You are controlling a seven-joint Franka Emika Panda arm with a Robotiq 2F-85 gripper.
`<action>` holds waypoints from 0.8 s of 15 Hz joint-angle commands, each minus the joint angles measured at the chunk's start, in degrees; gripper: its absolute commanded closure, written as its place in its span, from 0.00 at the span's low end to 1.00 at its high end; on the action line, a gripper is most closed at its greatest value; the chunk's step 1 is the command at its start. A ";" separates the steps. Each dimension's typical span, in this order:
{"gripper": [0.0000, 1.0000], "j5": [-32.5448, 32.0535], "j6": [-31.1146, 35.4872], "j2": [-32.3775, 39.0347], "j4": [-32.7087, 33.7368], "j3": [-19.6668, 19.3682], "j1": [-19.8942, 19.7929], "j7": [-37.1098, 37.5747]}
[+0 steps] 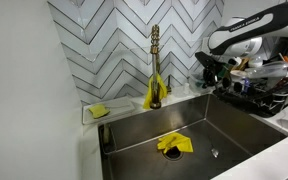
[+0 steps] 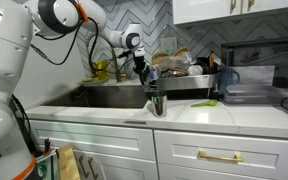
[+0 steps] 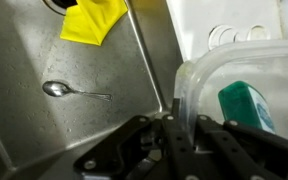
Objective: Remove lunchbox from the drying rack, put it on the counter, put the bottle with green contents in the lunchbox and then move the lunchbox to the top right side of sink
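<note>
From the wrist view, the gripper (image 3: 172, 128) had its jaws narrowed onto the near wall of the clear rectangular plastic lunchbox (image 3: 234, 70). The box was at the edge of the stainless-steel sink (image 3: 44, 130), on the smooth white counter (image 2: 239, 112) side, with the green-filled bottle (image 3: 246, 103) inside. Whether it rested or hung could not be told. For the carry to the sink's top right, keep the box level and travel slowly, because a one-wall grip would likely let it tip. Pass clear of the tall gold faucet (image 1: 155, 55).

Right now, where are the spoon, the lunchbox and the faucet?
spoon (image 3: 54, 89): wrist view, on its bowl.
lunchbox (image 3: 224, 56): wrist view, on its clear rim.
faucet (image 1: 155, 55): in an exterior view, on its upright stem.
</note>
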 commanded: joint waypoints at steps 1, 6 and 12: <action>0.99 -2.89 -3.29 3.10 4.84 -1.90 1.64 2.64; 0.99 -3.98 -5.78 6.51 9.56 -2.18 2.34 2.16; 0.99 -4.71 -7.51 11.15 16.01 -1.97 2.84 0.54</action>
